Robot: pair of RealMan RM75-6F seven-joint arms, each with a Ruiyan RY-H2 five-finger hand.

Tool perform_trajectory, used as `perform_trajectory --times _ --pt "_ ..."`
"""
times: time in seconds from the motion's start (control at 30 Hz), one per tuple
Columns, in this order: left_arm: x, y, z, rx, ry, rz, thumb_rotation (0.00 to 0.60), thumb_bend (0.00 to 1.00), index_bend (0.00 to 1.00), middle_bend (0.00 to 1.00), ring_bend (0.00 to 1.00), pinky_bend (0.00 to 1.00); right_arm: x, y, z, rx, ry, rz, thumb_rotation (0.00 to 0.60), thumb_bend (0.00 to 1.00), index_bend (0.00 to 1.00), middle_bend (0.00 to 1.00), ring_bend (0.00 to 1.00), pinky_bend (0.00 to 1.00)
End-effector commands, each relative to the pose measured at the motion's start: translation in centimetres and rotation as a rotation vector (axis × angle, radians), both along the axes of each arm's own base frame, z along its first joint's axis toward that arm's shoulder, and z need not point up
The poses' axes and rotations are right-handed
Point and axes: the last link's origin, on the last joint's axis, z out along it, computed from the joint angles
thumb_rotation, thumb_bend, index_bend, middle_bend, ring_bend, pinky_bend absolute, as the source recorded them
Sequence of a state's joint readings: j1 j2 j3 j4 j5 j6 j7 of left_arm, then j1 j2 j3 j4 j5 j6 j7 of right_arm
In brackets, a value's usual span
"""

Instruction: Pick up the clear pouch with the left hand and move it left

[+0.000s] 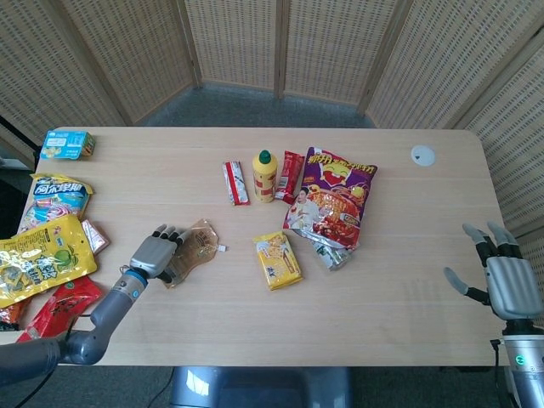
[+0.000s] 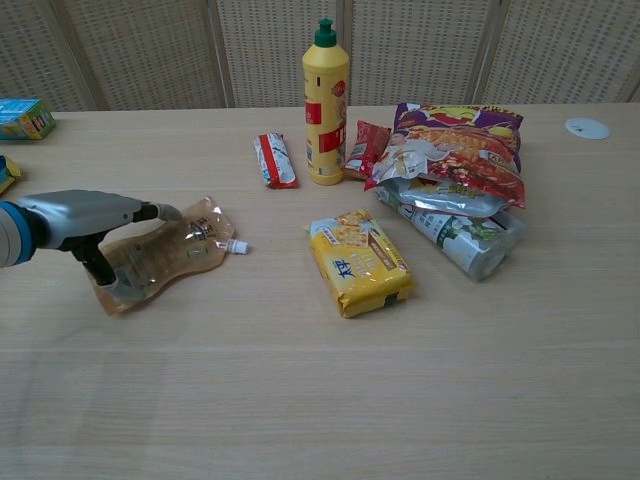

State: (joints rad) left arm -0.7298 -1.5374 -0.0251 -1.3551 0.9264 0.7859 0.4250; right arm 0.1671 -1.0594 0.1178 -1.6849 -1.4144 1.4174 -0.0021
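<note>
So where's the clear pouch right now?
Head view: the clear spouted pouch lies left of centre on the table, under the left hand, left of the yellow cracker pack.

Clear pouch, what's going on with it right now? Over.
Left hand over the clear pouch, grip unconfirmed. Pouch flat on table. Right hand open, idle. Snack packs leftward.
</note>
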Motion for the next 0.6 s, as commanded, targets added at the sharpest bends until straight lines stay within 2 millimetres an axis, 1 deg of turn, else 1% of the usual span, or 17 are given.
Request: perform_trajectory --times 0.03,0.1,0.13,0.2,0.27,0.43,0.47,0.6 --pt "0.0 -0.1 -0.2 0.004 0.007 -0.004 0.575 0.22 0.00 0.05 0.01 0.01 -0.1 0.1 0.1 -0.004 -0.001 0.001 0.041 0.27 0.11 0.23 0.00 0.00" --pt "-0.1 -0.2 -0.4 0.003 0.010 -0.002 0.596 0.24 0.03 0.08 0.03 0.04 -0.1 0.1 0.2 -0.007 -0.003 0.000 0.042 0.27 0.11 0.23 0.00 0.00" --pt "0.0 -0.2 -0.5 0.003 0.009 -0.001 0.600 0.25 0.06 0.10 0.07 0.08 -0.2 0.1 0.3 -0.008 -0.004 0.000 0.043 0.27 0.11 0.23 0.00 0.00" --pt "0.0 -0.2 -0.6 0.006 0.005 0.002 0.600 0.30 0.14 0.18 0.16 0.18 -0.2 0.2 0.4 -0.009 -0.006 0.000 0.041 0.27 0.11 0.23 0.00 0.00" --pt "0.2 -0.3 -0.7 0.007 -0.001 0.002 0.600 0.33 0.20 0.24 0.23 0.28 -0.3 0.2 0.4 -0.011 -0.010 -0.001 0.041 0.27 0.11 0.23 0.00 0.00" --pt "1.0 -0.1 -0.8 0.043 -0.047 -0.009 0.600 0.41 0.34 0.38 0.35 0.42 -0.4 0.4 0.5 -0.015 -0.014 -0.002 0.044 0.27 0.11 0.23 0.00 0.00" --pt "1.2 0.0 -0.8 0.051 -0.060 -0.010 0.600 0.42 0.38 0.41 0.39 0.45 -0.4 0.4 0.6 -0.016 -0.015 -0.003 0.044 0.27 0.11 0.23 0.00 0.00" --pt "1.5 0.1 -0.8 0.068 -0.086 -0.016 0.600 0.45 0.45 0.49 0.51 0.57 -0.5 0.5 0.6 -0.020 -0.018 -0.007 0.043 0.27 0.11 0.23 0.00 0.00"
